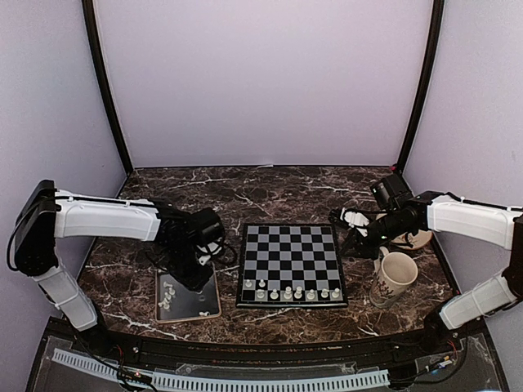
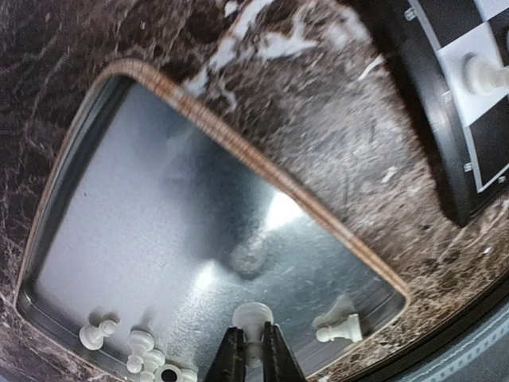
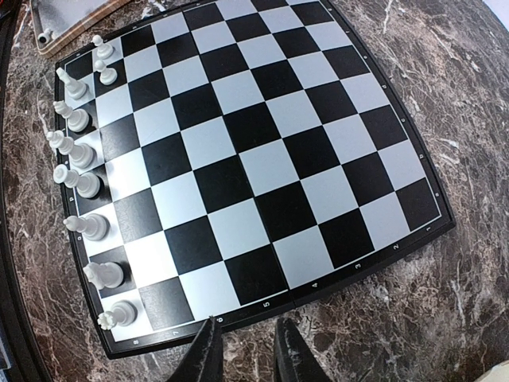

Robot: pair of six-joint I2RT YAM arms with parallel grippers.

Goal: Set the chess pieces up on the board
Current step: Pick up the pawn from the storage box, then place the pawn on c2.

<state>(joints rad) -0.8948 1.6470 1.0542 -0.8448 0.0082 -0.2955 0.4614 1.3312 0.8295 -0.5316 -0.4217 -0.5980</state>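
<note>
The board (image 1: 291, 253) lies at the table's middle, with a row of white chess pieces (image 1: 286, 292) on its near edge. In the right wrist view those pieces (image 3: 79, 151) line the left side of the board (image 3: 238, 159). More pieces (image 1: 168, 294) lie loose in a metal tray (image 1: 200, 306) left of the board. My left gripper (image 2: 253, 333) is down in the tray (image 2: 159, 199), shut on one white piece (image 2: 253, 317) whose round base shows past the fingertips. My right gripper (image 3: 246, 325) hovers open and empty by the board's right edge.
A patterned mug (image 1: 394, 278) stands right of the board, under my right arm. A pale saucer-like thing (image 1: 413, 240) sits behind it, partly hidden. One loose pawn (image 2: 338, 329) lies near the tray's corner, and others (image 2: 95, 334) cluster along its left side.
</note>
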